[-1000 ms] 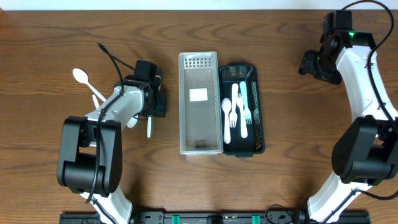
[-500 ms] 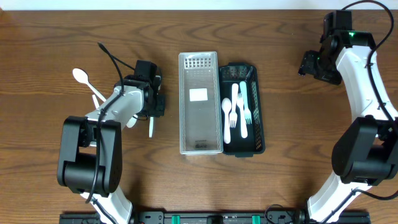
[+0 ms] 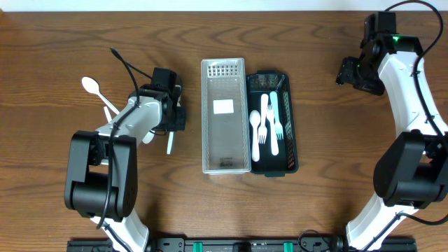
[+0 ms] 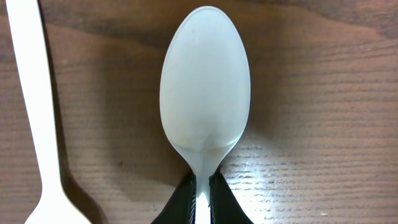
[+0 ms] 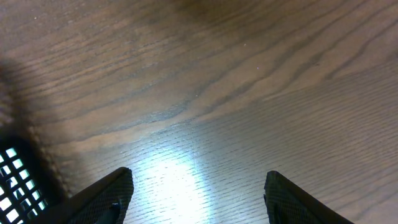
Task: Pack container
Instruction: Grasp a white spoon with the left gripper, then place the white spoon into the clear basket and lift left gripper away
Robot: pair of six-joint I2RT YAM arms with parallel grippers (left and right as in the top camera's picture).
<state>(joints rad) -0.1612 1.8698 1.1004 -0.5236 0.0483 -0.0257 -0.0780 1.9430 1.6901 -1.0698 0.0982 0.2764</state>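
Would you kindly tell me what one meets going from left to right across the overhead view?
Loose spoon → left gripper pinching a second spoon → clear bin → black tray of cutlery → right gripper.

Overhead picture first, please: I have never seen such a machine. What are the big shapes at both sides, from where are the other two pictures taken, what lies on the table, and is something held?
The shapes are two robot arms standing at a wooden table. The overhead view looks straight down. The other two pictures come from a small camera on each wrist, looking along that arm's own fingers. In the middle of the table stand a clear tray and, right beside it, a black basket holding white cutlery. The left gripper is closed on the neck of a white spoon. Another white utensil lies next to it. The right gripper is open and holds nothing, with only wood below it.
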